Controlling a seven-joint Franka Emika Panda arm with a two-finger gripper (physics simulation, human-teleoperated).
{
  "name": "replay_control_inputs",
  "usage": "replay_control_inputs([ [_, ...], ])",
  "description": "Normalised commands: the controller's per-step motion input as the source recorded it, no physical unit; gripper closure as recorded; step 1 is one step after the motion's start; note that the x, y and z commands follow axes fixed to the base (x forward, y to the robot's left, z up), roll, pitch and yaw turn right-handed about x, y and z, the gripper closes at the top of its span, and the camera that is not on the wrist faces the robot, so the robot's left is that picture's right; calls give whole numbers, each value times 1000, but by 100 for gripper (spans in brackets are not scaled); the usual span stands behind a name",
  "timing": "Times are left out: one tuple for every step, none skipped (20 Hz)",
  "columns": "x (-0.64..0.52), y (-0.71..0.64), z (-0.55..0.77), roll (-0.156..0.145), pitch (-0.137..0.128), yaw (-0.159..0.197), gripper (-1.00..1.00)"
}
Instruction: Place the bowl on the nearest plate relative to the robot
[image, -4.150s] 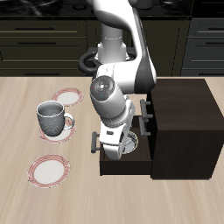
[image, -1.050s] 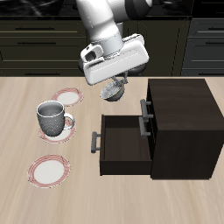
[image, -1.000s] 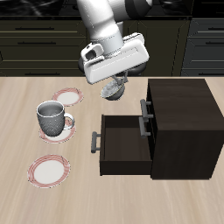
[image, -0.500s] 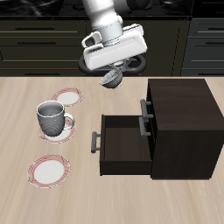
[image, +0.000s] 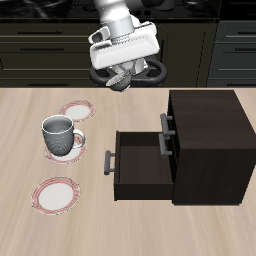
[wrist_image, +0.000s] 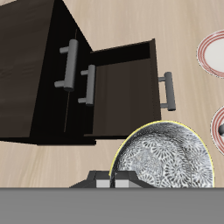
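the white two-finger gripper (image: 122, 77) hangs high above the light wooden table (image: 30, 150), toward its back edge, and it is clenched on the rim of the small round white bowl with a grey-blue speckled inside (image: 121, 82). the bowl is lifted clear of every surface and sits tilted in the exterior view. the wrist view looks down into the bowl (wrist_image: 164, 157) so that its patterned inside and pale rim show plainly, with the gripper (wrist_image: 115, 178) closed on its edge.

two flat round white plates with pinkish-red rim bands lie on the table, well apart from the bowl. one plate (image: 77, 110) lies farther back, and the other plate (image: 56, 194) lies close to the table's front edge. between them stands a grey handled mug (image: 60, 135) on a third such plate (image: 74, 150); the mug is upright with its handle turned toward the cabinet.

a dark brown wooden cabinet (image: 208, 145) stands on the table beside these. its lowest drawer (image: 141, 164) is pulled out toward the mug, with a grey bar handle (image: 108, 160) on its front. the wrist view shows the cabinet (wrist_image: 35, 70) and the open drawer (wrist_image: 122, 87) below the gripper.
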Motion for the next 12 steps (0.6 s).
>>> replay_control_inputs([
  [-204, -111, -11, 53, 25, -22, 100],
  [-80, -241, 27, -38, 4, -36, 100],
  [-390, -294, 91, -96, -76, 31, 100],
  [-288, -229, 34, 23, 0, -17, 100],
  [-286, -332, -28, -56, 21, -72, 100],
  [-481, -367, 43, -42, -60, 44, 100],
  [-165, -159, -37, 7, 27, -59, 100],
  [-229, -232, -3, -39, 3, -46, 100],
  [-166, -195, -93, -22, -29, 32, 100],
  [-184, -218, -91, -38, 22, -53, 100],
  [-261, -152, -60, -8, 7, -32, 100],
  [-157, -128, -20, -25, -24, 8, 100],
])
